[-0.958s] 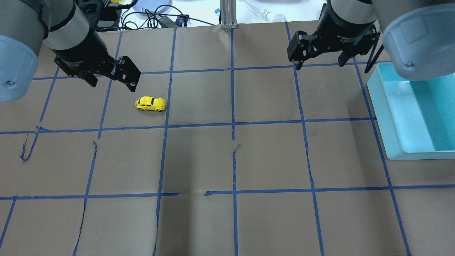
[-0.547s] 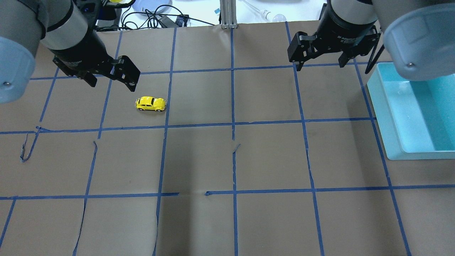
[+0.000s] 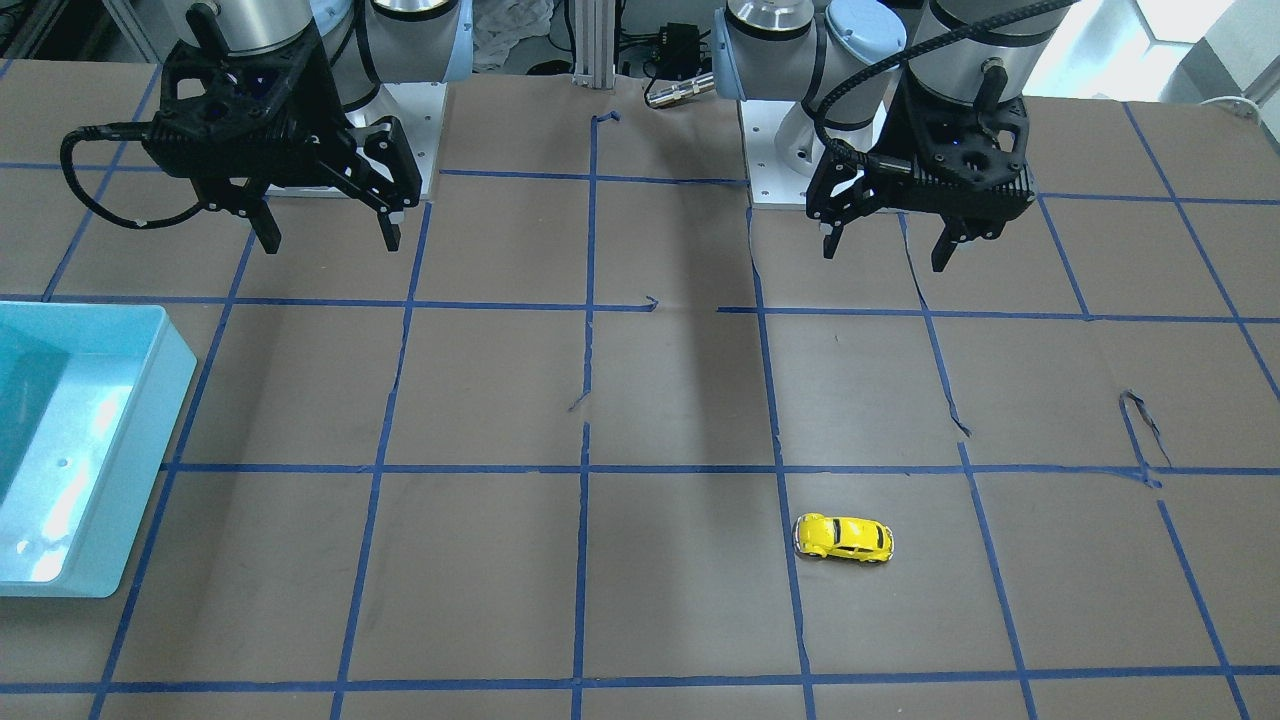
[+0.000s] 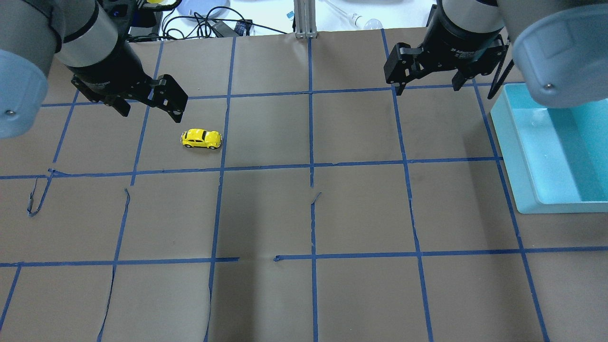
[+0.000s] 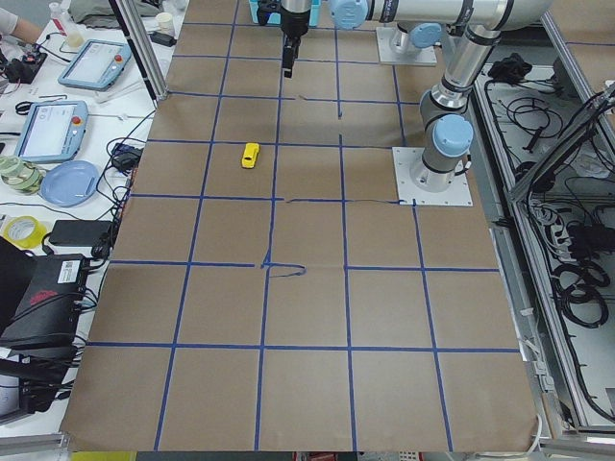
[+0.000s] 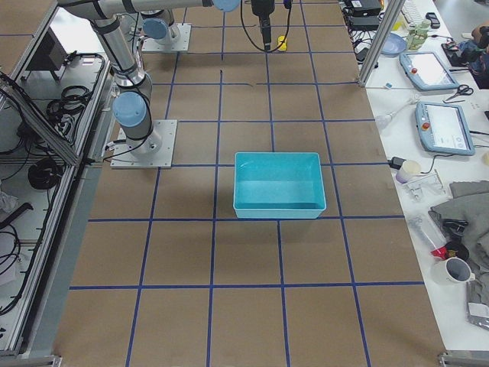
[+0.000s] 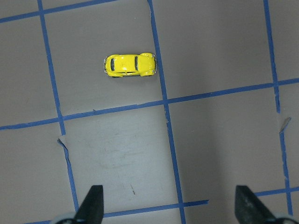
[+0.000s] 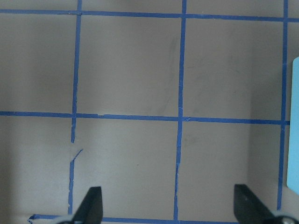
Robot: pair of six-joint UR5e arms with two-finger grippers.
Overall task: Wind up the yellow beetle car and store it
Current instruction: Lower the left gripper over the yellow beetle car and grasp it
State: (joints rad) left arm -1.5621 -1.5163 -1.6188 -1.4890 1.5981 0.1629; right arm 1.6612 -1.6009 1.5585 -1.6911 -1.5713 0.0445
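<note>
The yellow beetle car (image 4: pixel 201 138) sat on its wheels on the brown-papered tabletop (image 4: pixel 361 213), inside one square of the blue tape grid (image 4: pixel 266 167), close to a tape line. The left tool (image 3: pixel 885 256) hung near it, jaws wide apart and holding nothing. The right tool (image 3: pixel 331 243), well apart, was equally wide and empty. A teal bin (image 4: pixel 515 156) stood at the robot's right end. Teach pendants (image 5: pixel 50 130) lay on a side bench.

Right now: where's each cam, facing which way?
Front-facing: across table, facing robot; left pincer, right pincer.
Overhead: behind shoulders, looking down; both pincers.
Left: left end, along table; left arm.
Right: right end; right arm, teal bin.
Left wrist: down on yellow beetle car; own fingertips.
Right wrist: down on table; own fingertips.
Shared: overhead and front-facing both show car.
</note>
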